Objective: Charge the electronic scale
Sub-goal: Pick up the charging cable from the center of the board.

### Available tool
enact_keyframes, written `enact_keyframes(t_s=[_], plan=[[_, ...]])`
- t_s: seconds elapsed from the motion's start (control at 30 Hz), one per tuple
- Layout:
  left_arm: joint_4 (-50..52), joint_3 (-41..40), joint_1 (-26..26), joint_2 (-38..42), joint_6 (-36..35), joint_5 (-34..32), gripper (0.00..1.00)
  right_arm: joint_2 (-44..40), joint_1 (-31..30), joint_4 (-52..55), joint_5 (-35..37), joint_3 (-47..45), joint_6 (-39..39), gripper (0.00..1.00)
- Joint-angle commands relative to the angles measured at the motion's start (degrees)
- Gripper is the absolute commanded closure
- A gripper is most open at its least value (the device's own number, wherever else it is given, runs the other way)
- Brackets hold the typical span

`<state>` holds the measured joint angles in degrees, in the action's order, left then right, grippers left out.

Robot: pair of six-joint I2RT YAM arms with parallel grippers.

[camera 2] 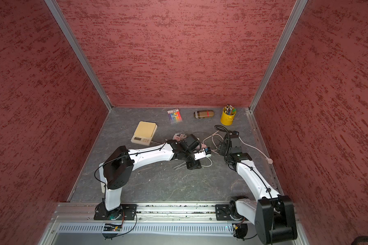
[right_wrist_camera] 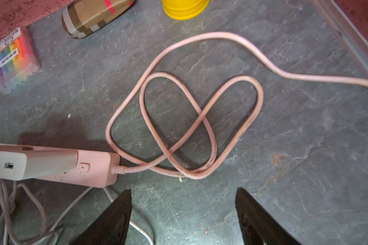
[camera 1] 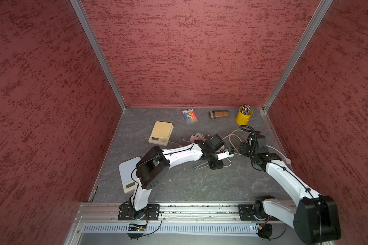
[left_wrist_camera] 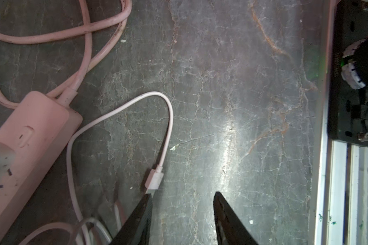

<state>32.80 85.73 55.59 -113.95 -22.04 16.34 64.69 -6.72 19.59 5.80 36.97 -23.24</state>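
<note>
Reaching for the USB plug [left_wrist_camera: 154, 179] looks the step in hand; left gripper [left_wrist_camera: 182, 194] has fingers spread, plug just beside one tip; right gripper [right_wrist_camera: 183, 189] spread too, empty; beige scale [camera 1: 160, 132] sits far left, well apart; next: centre over the plug, pinch.

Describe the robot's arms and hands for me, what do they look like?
Both the left arm and right arm have smooth white shells joined by chunky black joints, with thin black cables tied along them. A ribbed black hose loops over the right wrist. The left hand and right hand each end in two black, pointed fingers.
</note>
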Motion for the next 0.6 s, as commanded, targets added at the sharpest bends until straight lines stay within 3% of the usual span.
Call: enact_keyframes(t_s=[0.0,0.43,0.57], plan=[[2.79,0.77,-1.72,-1.72,-2.02,1.00,0.54,0.31,0.41,-2.89,-2.27,-1.17,-2.87,0.22],[5.57,1.94,-1.84,-7.75,-6.82,-1.86,0.57,1.61,0.51,-4.84,-6.85,-2.43,-1.93,0.27],[3.89,0.43,-1.87,-7.69,-7.82,-1.80,0.66,0.26,0.53,-4.92,-10.17,-3.20,-0.82,0.33]])
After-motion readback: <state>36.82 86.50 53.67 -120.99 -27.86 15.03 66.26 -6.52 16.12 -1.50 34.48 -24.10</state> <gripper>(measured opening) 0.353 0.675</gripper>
